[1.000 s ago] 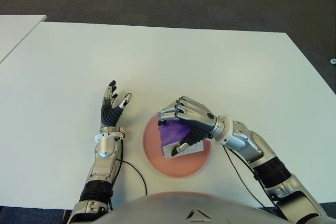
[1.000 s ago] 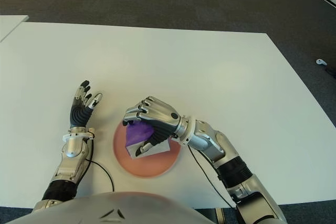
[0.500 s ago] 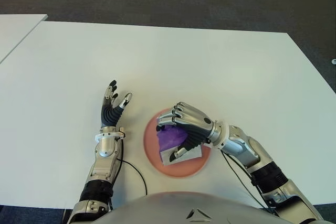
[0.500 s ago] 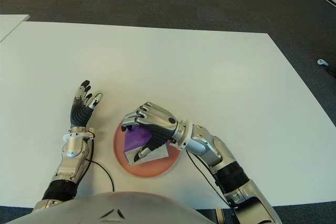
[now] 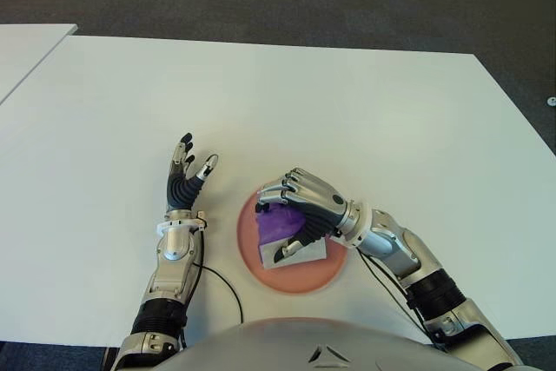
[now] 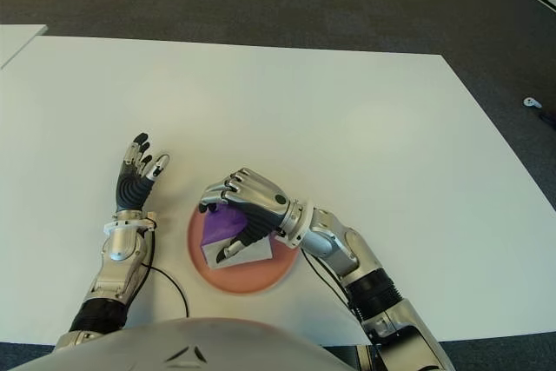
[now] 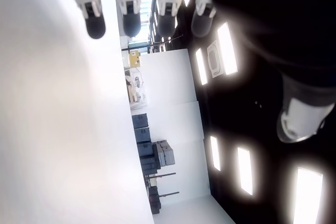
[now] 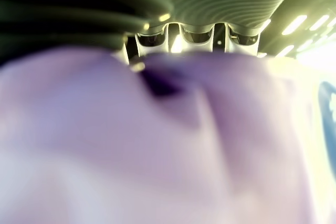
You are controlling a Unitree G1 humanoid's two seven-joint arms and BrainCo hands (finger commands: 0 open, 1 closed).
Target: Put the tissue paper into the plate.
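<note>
A purple and white tissue pack [image 5: 280,225] sits over the pink plate [image 5: 291,277] near the table's front edge. My right hand [image 5: 300,210] has its fingers curled around the pack, low over the plate. Up close in the right wrist view, the purple pack [image 8: 157,145] fills the picture, with the fingers [image 8: 194,38] wrapped over it. I cannot tell whether the pack touches the plate. My left hand [image 5: 185,175] shows to the left of the plate, fingers spread and pointing up, holding nothing.
The white table [image 5: 287,102] stretches far ahead and to both sides. A second white table [image 5: 26,49] stands at the far left. A black cable [image 5: 228,288] runs from my left forearm toward the front edge beside the plate. Dark carpet lies beyond.
My right hand has carried the tissue pack down and a little left, lower over the plate. The left hand has stayed still.
</note>
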